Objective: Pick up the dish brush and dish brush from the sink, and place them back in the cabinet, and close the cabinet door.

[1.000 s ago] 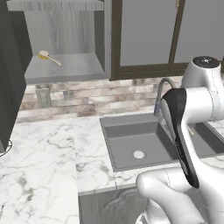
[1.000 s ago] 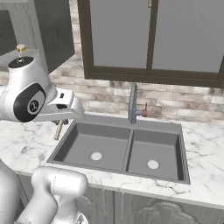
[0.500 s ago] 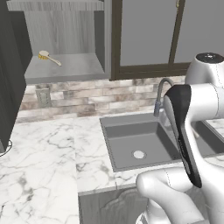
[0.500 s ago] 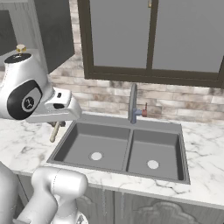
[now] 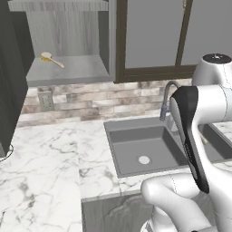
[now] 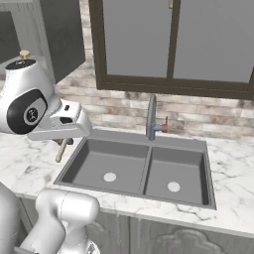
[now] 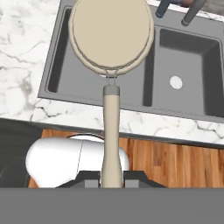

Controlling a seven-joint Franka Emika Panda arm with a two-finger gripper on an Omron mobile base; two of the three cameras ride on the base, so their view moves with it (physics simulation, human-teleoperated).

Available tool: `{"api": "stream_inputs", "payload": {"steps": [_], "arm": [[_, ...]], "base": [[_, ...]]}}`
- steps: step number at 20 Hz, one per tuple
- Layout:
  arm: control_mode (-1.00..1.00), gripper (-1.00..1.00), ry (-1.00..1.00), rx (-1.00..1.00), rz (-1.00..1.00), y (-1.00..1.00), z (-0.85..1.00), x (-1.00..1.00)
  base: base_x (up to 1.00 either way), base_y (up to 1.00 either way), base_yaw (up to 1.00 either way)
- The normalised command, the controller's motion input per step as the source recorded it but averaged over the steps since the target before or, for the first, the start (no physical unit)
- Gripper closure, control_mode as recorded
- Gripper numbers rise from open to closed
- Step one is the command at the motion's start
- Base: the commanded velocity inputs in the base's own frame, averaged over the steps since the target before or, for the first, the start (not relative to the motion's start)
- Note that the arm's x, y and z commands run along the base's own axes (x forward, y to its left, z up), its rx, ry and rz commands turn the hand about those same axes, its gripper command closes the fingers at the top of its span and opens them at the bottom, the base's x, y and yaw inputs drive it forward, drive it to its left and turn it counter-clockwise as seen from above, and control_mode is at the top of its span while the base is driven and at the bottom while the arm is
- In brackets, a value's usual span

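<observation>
Above sink (image 7: 131, 92) (double-basin): gripper (image 7: 111, 180) clamps dish brush (image 7: 111, 39).

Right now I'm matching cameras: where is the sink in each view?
Left base view: sink right of centre, left of the arm.
Right base view: sink centre, lower half.
Hand view: sink along the top, behind the dish brush.
Shared landmark: steel tap.

Cream-tan dish brush (image 7: 111, 52); dark grey sink (image 7: 188, 78); white-marbled counter (image 5: 50, 172).
</observation>
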Motion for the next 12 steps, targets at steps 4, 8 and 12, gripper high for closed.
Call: {"api": "stream_inputs", "payload": {"steps": [4,8,12], "arm": [[1.0,1.0,0.0,0.0,0.0,0.0,0.0,0.0],[1.0,1.0,0.0,0.0,0.0,0.0,0.0,0.0],[1.0,1.0,0.0,0.0,0.0,0.0,0.0,0.0]], "base": [[-0.06,0.0,0.19],[0.0,0.03,0.25],[0.0,0.0,0.31]]}}
